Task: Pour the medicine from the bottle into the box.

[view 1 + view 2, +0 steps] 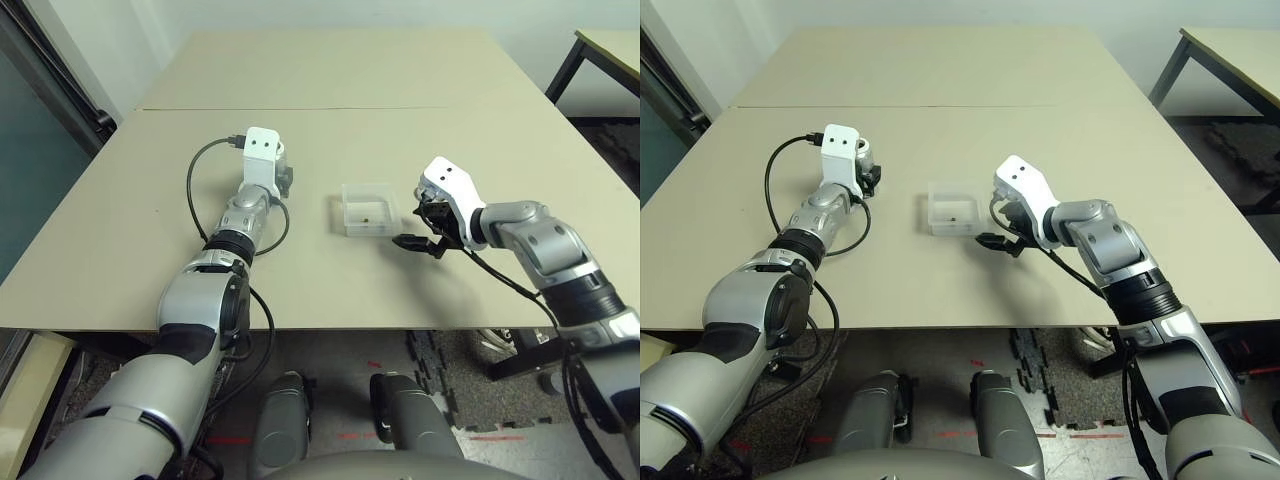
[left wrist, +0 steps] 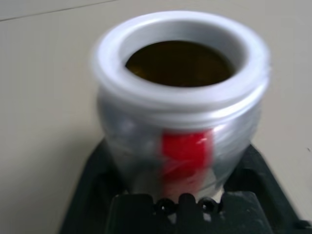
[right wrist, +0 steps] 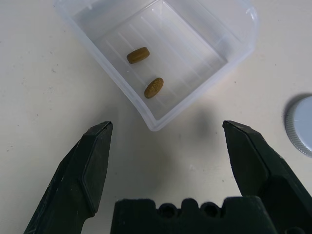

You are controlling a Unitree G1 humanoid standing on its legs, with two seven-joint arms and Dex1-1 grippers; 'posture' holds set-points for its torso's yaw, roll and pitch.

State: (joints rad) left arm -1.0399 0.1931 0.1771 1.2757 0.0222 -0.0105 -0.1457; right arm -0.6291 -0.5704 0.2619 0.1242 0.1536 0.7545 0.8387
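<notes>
Small silvery-grey cylindrical bottle (image 2: 180,112) sits in the left gripper (image 2: 180,195), black fingers (image 2: 90,190) opening on both sides of the body; cap is off, wide pale rim faces the wrist camera, interior looks dark brown, red mark on the label below the rim. From the head views the left gripper is out over the beige desk (image 1: 330,90), left of the box, bottle mostly hidden behind the white wrist housing. Small shallow square clear-plastic box (image 3: 161,53) with rounded corners lies flat on the desk between the two arms, ribbed floor, open top. Two small oval greenish-brown pellets (image 3: 138,55) rest inside it, near each other but not touching. Right gripper (image 3: 163,141) hangs just beside the box's right edge, fingers spread wide, nothing between them. Round grey cap (image 3: 301,124) lies on the desk near the right gripper, cut by the frame edge in the wrist view.
</notes>
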